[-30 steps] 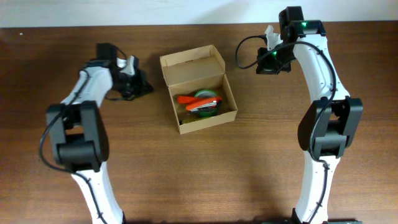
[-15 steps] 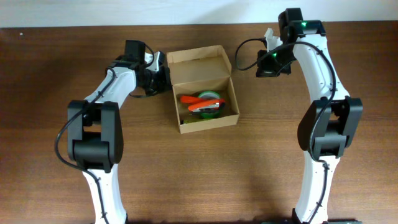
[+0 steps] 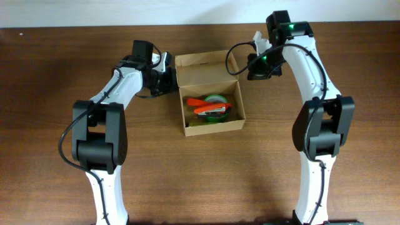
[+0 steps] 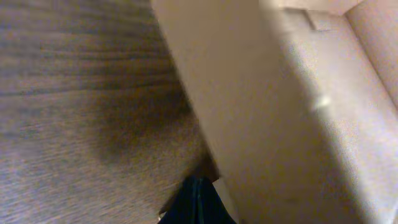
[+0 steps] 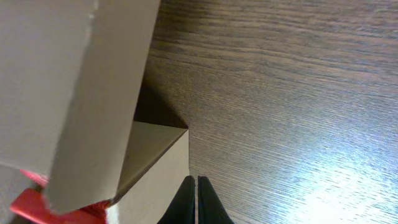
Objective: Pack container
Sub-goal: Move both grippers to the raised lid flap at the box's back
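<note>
Closed and empty, left claw [image 4: 199, 190] and right claw [image 5: 196, 186] flank the open lid of the tan rectangular cardboard container [image 3: 215, 128]; uneven pushing could skid it across the brown wooden counter [image 3: 187, 181].

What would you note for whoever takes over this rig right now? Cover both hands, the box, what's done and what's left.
Left hand: shut, at the left wall of the box.
Right hand: shut, holding nothing, beside the right edge of the lid.
Box: lid open; green tape and an orange item inside.
Done: items in.
Left: probably closing the lid.
</note>
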Action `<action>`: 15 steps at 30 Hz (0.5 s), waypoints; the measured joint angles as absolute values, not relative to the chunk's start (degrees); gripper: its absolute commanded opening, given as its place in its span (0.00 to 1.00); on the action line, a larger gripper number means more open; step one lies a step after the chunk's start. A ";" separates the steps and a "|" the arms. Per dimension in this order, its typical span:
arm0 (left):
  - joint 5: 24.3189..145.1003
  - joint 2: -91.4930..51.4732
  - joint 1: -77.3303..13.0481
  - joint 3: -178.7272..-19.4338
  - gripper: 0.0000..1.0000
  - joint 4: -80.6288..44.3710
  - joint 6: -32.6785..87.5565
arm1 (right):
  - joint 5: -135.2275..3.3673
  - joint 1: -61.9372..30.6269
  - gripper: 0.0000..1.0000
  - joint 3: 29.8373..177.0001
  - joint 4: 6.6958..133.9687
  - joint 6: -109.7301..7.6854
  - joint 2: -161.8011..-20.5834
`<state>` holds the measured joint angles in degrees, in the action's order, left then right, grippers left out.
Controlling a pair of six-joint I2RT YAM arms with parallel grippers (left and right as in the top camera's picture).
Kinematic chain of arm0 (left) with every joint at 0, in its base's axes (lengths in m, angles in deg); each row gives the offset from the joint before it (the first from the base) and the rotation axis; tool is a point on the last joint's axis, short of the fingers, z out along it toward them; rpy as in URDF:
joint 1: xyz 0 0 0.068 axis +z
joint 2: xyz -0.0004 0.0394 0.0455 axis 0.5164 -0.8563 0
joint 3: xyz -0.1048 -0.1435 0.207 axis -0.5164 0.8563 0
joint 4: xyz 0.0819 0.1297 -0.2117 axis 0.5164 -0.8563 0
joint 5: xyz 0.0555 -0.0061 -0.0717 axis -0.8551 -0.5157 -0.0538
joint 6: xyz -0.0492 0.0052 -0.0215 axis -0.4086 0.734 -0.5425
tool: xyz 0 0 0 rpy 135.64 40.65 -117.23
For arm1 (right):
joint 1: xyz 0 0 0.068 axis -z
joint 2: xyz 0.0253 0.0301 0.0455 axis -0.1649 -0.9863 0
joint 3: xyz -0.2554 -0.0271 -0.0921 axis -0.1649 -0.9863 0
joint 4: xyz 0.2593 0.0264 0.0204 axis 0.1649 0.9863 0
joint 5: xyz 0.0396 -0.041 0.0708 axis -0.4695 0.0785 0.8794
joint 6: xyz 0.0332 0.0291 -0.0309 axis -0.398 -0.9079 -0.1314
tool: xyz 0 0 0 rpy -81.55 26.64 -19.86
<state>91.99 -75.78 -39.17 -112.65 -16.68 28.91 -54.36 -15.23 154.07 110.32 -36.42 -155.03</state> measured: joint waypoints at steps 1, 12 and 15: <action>91.68 -75.80 -39.17 -113.24 0.01 -16.68 28.91 | -54.36 -15.23 0.04 154.07 110.21 -36.40 -155.24; 90.70 -75.89 -38.47 -116.83 0.02 -16.63 28.91 | -54.07 -15.23 0.04 154.09 107.41 -36.47 -157.19; 90.70 -75.89 -38.29 -116.83 0.02 -16.63 28.91 | -51.58 -15.21 0.04 154.09 106.14 -36.51 -158.59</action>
